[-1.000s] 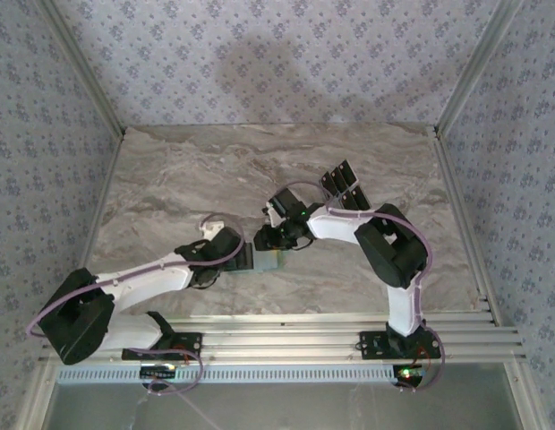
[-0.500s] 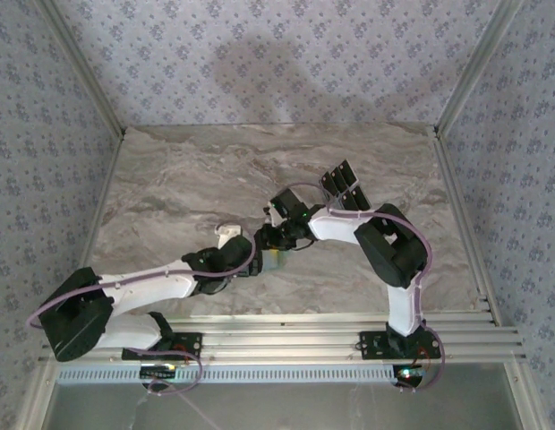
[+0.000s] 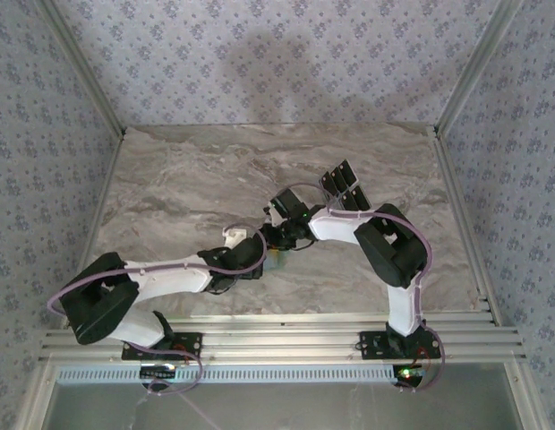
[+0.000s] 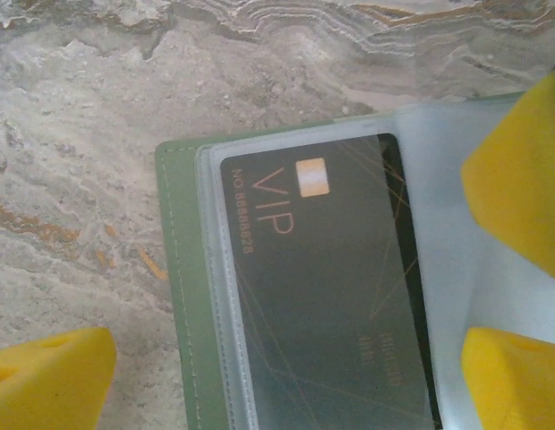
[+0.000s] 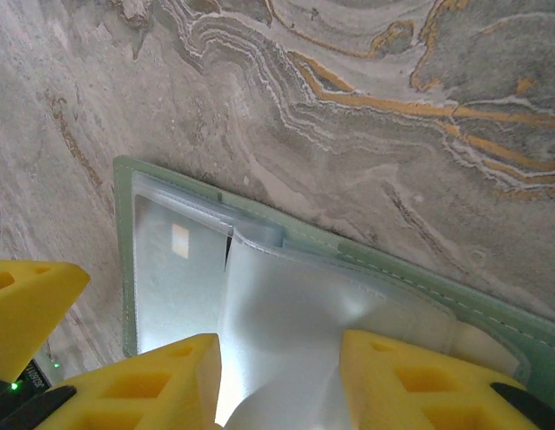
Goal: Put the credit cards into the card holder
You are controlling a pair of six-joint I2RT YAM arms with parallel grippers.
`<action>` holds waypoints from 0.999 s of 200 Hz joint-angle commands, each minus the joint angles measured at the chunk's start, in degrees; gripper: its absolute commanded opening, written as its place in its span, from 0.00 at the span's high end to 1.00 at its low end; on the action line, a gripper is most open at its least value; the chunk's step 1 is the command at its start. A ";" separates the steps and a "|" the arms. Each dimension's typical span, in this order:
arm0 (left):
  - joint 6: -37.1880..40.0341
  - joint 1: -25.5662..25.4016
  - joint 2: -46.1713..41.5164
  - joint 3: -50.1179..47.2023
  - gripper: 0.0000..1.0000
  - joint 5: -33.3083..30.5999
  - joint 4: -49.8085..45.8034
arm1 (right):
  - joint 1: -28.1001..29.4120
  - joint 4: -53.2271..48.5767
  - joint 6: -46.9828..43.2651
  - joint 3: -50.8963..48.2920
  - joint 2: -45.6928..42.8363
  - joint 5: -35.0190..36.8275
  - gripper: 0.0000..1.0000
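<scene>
So the holder [image 4: 183, 296] lies open mid-way along the table [image 3: 170, 179], towards its near edge, with one card [image 4: 322, 296] sleeved. The right gripper [image 5: 277, 385] is partly open over the clear flap [image 5: 295, 313], and the left gripper [image 4: 277, 376] is spread wide above. I'd hold that flap up steady while fetching the next card.

Left wrist view: gold "VIP" printed on the black card [image 4: 322, 287] in the holder [image 4: 183, 269]. At 9 o'clock of "VIP", a small gold line reads "NO" plus digits, mostly 8s. Tiny print at 5 o'clock is too blurred to read.
</scene>
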 commanded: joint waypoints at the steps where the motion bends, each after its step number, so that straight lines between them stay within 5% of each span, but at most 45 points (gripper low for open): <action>1: -1.70 -0.46 1.32 1.21 0.01 -2.36 -2.78 | -0.25 -2.93 0.67 -2.09 -1.38 0.32 0.57; 66: -2.99 -0.50 2.10 0.68 0.01 -2.63 -3.11 | -0.63 -3.10 1.61 -5.04 -8.14 3.41 0.57; 200: -3.34 -0.54 1.47 0.10 0.01 -2.95 -3.09 | 1.49 0.53 4.26 -4.66 -2.38 1.75 0.57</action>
